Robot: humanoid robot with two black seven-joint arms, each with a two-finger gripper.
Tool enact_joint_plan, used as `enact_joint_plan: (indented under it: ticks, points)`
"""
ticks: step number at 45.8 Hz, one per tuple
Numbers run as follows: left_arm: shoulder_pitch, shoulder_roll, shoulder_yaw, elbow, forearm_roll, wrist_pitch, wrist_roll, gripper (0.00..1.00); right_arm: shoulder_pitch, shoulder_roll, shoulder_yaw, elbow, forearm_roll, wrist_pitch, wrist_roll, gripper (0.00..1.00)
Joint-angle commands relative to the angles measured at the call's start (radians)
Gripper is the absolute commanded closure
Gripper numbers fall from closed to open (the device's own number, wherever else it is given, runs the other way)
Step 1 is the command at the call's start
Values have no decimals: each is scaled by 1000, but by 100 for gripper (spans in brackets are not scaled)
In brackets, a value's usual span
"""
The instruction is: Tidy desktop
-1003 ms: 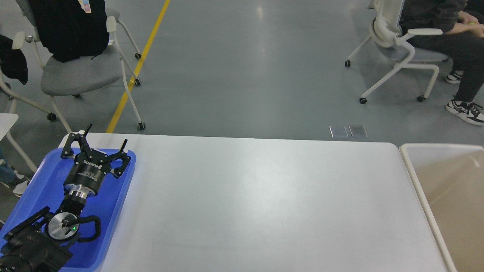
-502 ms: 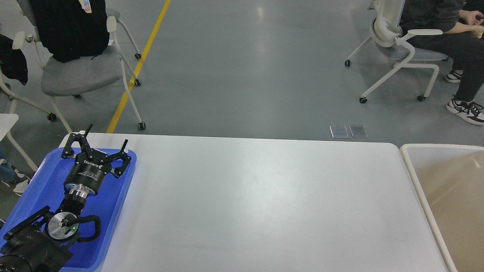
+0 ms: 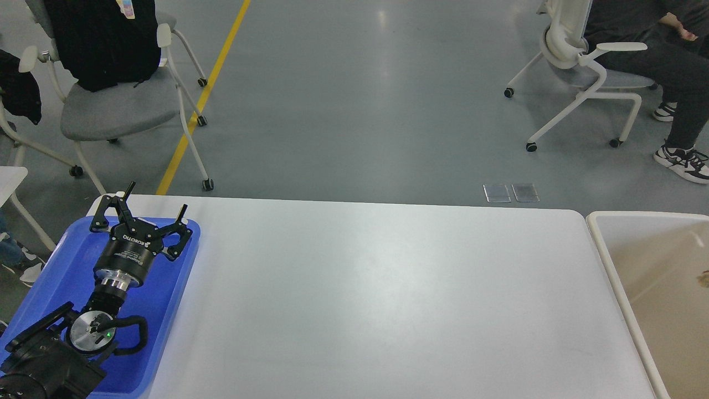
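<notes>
Head view: one white tabletop (image 3: 376, 299) fills the middle, flanked by a tray and a bin.
One beige bin (image 3: 653, 288) sits off its right end; one blue tray (image 3: 50, 277) lies on its left end, under the left gripper (image 3: 141, 213), fingers spread and released. Three chairs (image 3: 111, 105) stand beyond.

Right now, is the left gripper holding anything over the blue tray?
No: the left gripper is over the blue tray with its fingers spread wide and nothing between them.
</notes>
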Motion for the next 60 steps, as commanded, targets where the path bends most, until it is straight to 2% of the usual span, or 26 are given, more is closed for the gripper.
enact_joint_plan:
  ticks: [1,2,5,6,9,10,13,35,48,50,60]
  points:
    - [0,0,0,0,0,0,0,1,-17,35,-11,2,3,-63,1,93]
    - [0,0,0,0,0,0,0,1,-17,37,-16,2,3,-69,3,83]
    - [0,0,0,0,0,0,0,1,-21,38,-28,2,-5,-87,3,43]
    - [0,0,0,0,0,0,0,1,-24,38,-32,2,-11,-93,3,34]
    - [0,0,0,0,0,0,0,1,-26,38,-60,0,-15,-107,3,20]
    - [0,0,0,0,0,0,0,1,-26,38,-80,2,-15,-107,3,12]
    - [1,0,0,0,0,0,0,1,-29,38,-117,2,-15,-106,3,1]
    - [0,0,0,0,0,0,0,1,-52,29,-132,7,-9,-104,3,0]
    - [0,0,0,0,0,0,0,1,66,-11,-109,2,2,-158,10,1]
    - [0,0,0,0,0,0,0,1,98,-22,-98,3,2,-158,21,1]
    - [0,0,0,0,0,0,0,1,172,-34,70,16,2,-153,151,0]
